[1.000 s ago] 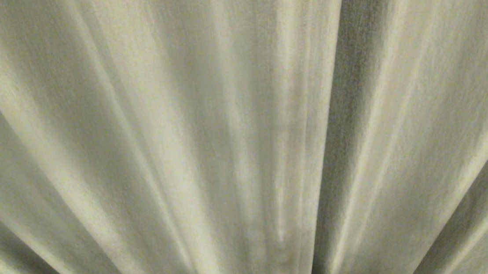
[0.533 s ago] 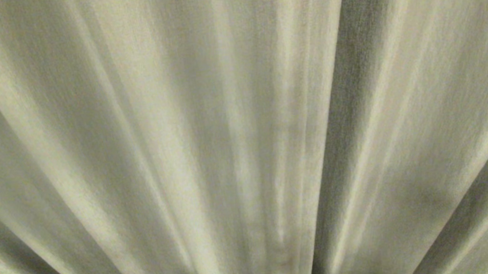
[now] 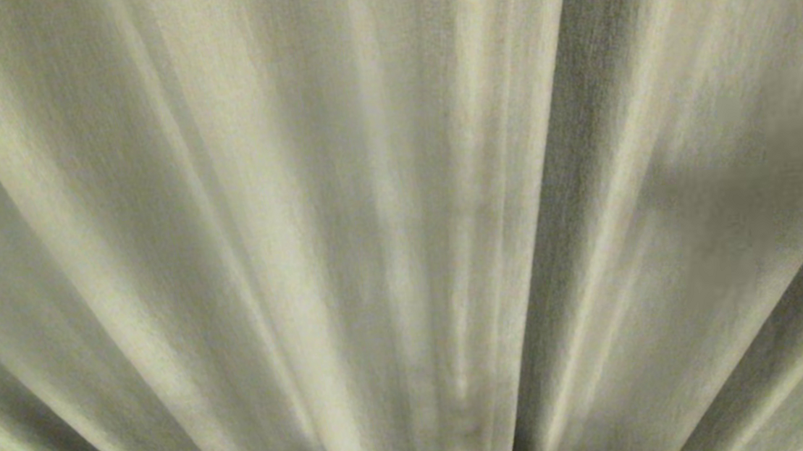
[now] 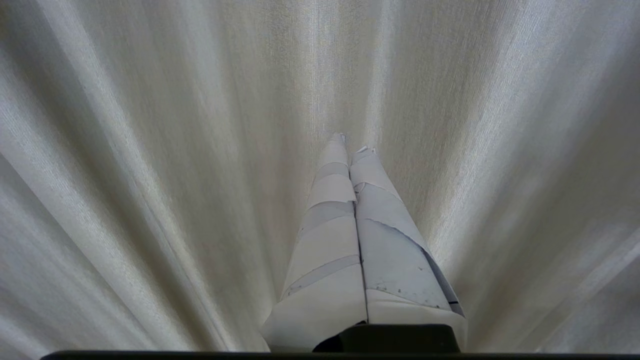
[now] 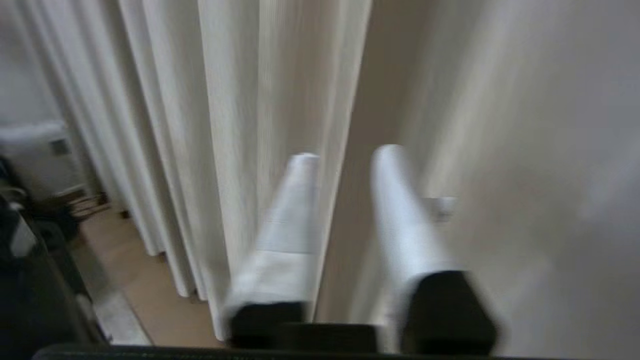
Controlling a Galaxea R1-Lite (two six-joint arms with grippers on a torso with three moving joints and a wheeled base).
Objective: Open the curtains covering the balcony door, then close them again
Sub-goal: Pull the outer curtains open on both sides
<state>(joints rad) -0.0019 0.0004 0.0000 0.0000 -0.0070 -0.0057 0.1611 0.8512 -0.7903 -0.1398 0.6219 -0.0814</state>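
Observation:
The cream curtains fill the head view, drawn shut, with the hemmed edge of the left panel lapping the right panel. Neither arm shows in the head view, and the balcony door is hidden. In the left wrist view my left gripper is shut and empty, with its taped white tips pointing at the pleated curtains. My right gripper is open. A curtain panel's straight edge hangs beyond the gap between its fingers, and I cannot tell if they touch the fabric.
In the right wrist view, brown floor shows below the curtain hems. A white appliance and dark gear stand to that side. A small white fitting sits on the pale surface beside the far finger.
A soft shadow has appeared and grown on the right curtain panel in the head view. The curtain folds themselves have not shifted.

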